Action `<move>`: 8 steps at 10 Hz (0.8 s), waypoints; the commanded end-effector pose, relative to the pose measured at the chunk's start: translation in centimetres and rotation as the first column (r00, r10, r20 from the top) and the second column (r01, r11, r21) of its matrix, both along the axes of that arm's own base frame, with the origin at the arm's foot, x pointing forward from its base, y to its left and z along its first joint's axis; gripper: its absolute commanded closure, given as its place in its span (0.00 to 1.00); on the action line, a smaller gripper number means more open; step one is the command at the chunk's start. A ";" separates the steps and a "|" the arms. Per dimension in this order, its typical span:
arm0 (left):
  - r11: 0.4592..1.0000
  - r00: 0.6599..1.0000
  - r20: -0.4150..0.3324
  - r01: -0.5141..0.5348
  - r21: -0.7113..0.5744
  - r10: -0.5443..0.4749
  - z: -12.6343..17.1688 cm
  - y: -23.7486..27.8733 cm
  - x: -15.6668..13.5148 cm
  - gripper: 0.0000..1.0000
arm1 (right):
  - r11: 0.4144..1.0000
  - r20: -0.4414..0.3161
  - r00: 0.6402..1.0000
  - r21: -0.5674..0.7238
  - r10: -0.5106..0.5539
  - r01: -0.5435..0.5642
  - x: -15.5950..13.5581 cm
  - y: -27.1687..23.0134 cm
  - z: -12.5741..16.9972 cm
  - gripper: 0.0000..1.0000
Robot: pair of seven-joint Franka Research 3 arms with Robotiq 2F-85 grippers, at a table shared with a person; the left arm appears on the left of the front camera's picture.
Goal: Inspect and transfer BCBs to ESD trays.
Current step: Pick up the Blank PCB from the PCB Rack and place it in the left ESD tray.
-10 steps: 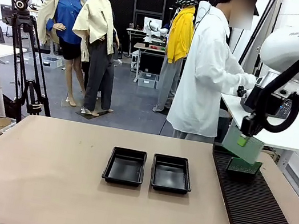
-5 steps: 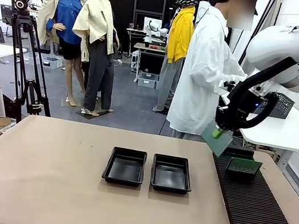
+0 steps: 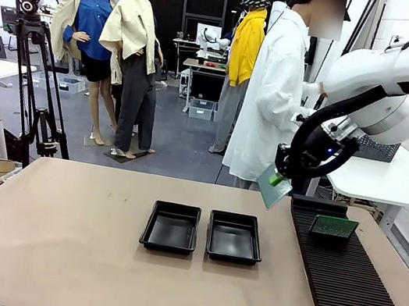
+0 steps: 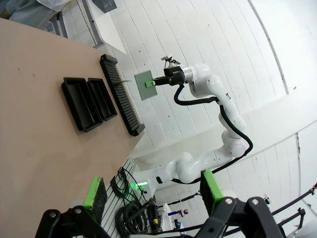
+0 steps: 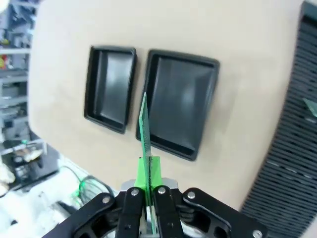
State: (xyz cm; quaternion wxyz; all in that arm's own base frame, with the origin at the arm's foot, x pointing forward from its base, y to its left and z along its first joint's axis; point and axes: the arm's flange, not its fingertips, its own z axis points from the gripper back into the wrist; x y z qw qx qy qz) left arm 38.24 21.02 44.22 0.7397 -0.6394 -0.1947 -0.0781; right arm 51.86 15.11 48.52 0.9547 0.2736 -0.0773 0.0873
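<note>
Riding edge-on in the right gripper (image 3: pixel 277 180), whose pads (image 5: pixel 155 171) pinch one edge, a green BCB (image 3: pixel 271 188) has travelled off the black slotted rack (image 3: pixel 348 281), now away to the gripper's side, toward the two ESD trays (image 3: pixel 176 207) lying ahead of it. Pickup looks done; lowering into a tray remains. Another BCB (image 3: pixel 333 226) stands in the rack. The left gripper (image 4: pixel 151 187) idles with jaws spread wide.
</note>
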 end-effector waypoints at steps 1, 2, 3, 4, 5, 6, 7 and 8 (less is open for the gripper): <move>1.000 1.000 -0.004 -0.003 0.008 0.003 0.2 0.2 -0.2 0.00 | 0.995 0.028 0.999 0.101 -0.024 0.021 -0.2 1.3 -1.9 1.00; 1.000 1.000 -0.004 -0.003 0.008 0.003 0.2 0.2 -0.2 0.00 | 0.992 0.020 0.999 0.124 -0.032 0.029 -0.1 1.9 -2.8 1.00; 1.000 1.000 -0.004 -0.003 0.008 0.003 0.2 0.2 -0.2 0.00 | 0.988 0.005 0.999 0.147 -0.044 0.043 0.2 2.4 -3.6 1.00; 1.000 1.000 -0.004 -0.003 0.008 0.003 0.2 0.2 -0.2 0.00 | 0.982 -0.016 0.999 0.184 -0.049 0.051 0.4 2.9 -4.4 1.00; 1.000 1.000 -0.004 -0.003 0.008 0.003 0.2 0.2 -0.2 0.00 | 0.976 -0.008 0.998 0.211 -0.058 0.059 0.4 3.7 -5.0 1.00; 1.000 1.000 -0.004 -0.003 0.008 0.003 0.2 0.2 -0.2 0.00 | 0.977 -0.025 0.999 0.208 -0.046 0.050 0.5 5.0 -5.9 1.00; 1.000 1.000 -0.004 -0.003 0.008 0.003 0.2 0.2 -0.2 0.00 | 0.971 -0.052 0.998 0.235 -0.042 0.053 0.8 6.0 -6.7 1.00; 1.000 1.000 -0.004 -0.003 0.008 0.003 0.2 0.2 -0.2 0.00 | 0.964 -0.064 0.997 0.261 -0.035 0.050 1.2 7.0 -7.3 1.00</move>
